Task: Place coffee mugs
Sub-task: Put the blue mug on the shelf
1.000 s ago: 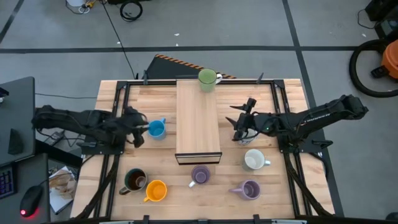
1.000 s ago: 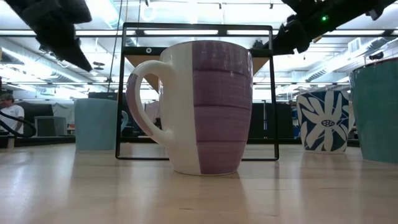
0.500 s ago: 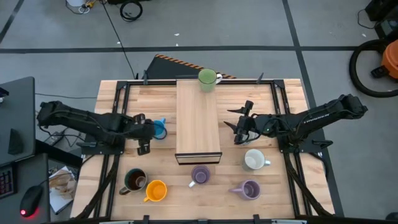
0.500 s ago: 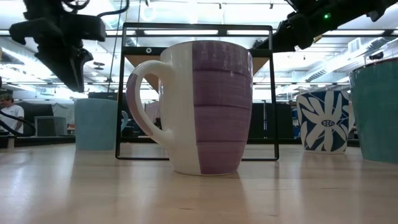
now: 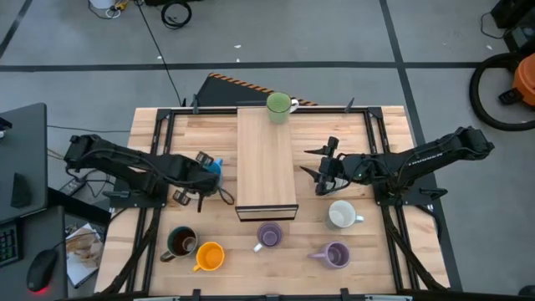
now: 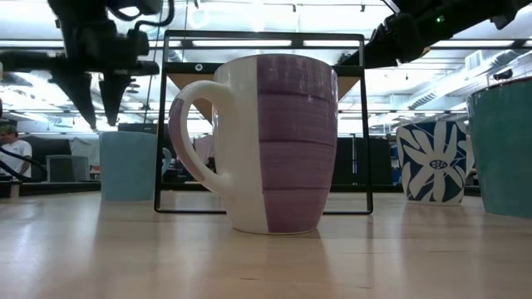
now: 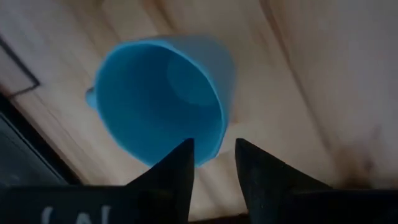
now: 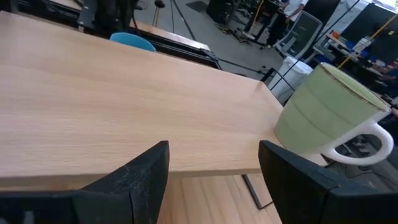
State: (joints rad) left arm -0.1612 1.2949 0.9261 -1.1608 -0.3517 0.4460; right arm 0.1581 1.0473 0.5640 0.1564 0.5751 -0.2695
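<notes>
The blue mug (image 5: 214,167) stands upright on the table left of the raised wooden platform (image 5: 266,159). My left gripper (image 5: 206,173) hangs just above it, pointing down and open. In the left wrist view its fingers stand on either side of the mug's rim (image 7: 210,154), and in the low view the left gripper (image 6: 100,116) is clear of the mug top (image 6: 129,137). My right gripper (image 5: 321,172) is open, level beside the platform's right edge, facing the green mug (image 8: 329,118) on the platform's far end. White (image 5: 342,215), two lavender (image 5: 269,236) (image 5: 334,253), dark brown (image 5: 180,242) and orange (image 5: 209,255) mugs stand near the table's near edge.
A black metal frame (image 5: 159,159) runs along the table's sides and far edge. The platform takes up the table's middle. In the low view a lavender-and-white mug (image 6: 266,141) fills the foreground, and a white mug with blue flowers (image 6: 432,162) stands to its right. A person (image 6: 10,154) sits far behind.
My left gripper has moved down toward the blue mug, and has turned from a slant to pointing nearly straight down. The mugs have stayed where they were.
</notes>
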